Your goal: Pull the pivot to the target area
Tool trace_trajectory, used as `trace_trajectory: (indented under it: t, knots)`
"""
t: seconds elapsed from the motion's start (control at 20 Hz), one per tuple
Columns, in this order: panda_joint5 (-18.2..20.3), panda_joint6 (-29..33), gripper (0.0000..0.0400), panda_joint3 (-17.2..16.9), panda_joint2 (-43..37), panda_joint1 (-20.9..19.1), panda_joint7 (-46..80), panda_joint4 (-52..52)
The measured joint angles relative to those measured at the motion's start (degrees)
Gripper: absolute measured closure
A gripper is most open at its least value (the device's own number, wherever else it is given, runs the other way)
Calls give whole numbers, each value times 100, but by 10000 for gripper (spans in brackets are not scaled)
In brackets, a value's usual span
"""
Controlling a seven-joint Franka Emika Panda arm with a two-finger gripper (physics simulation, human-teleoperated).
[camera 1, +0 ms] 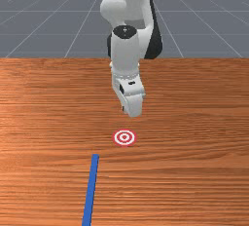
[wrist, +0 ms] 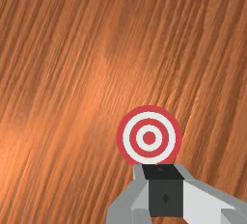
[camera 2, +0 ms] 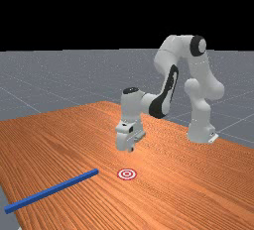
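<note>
Coming down short of the blue bar could shove it outward instead of drawing it in; it lies flat, apart from the target, near and toward the front view's left. The fingers look narrow, pressed together with nothing between. Its outer end reaches the worktop edge in the far view, so it might tip; wood stretches wide toward the front view's right.

From where I'm standing, I can't read any words, brands or numbers. The one sign I can make out is a round target mark, with red and white rings, lying flat on the orange-brown tabletop.
</note>
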Motion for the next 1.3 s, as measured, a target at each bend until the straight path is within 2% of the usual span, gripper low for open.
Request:
trace_trajectory:
  t: [0.05,0.1,0.25,0.3,0.4,0.5,0.55,0.65,0.9,1.05,1.1,1.3]
  knots:
    - [-149,104,400,121,91,-114,-613,22]
    - [-170,198,400,157,212,-151,-722,39]
    - [-65,289,400,43,132,-141,-345,-169]
    - [-292,267,400,327,156,-480,-1900,-152]
    - [-276,260,400,300,161,-603,-2047,-137]
    - [-429,237,400,487,191,-909,-3234,-108]
    - [-323,242,400,348,182,-840,-2653,-105]
    - [-488,215,400,549,219,-1152,-3892,-67]
    - [-630,151,400,696,303,-1659,-5321,57]
    - [-583,270,400,570,404,-1581,-4758,75]
    - [-800,184,400,812,520,-1793,-5928,205]
    - [-999,-190,400,952,994,-1817,-6660,1016]
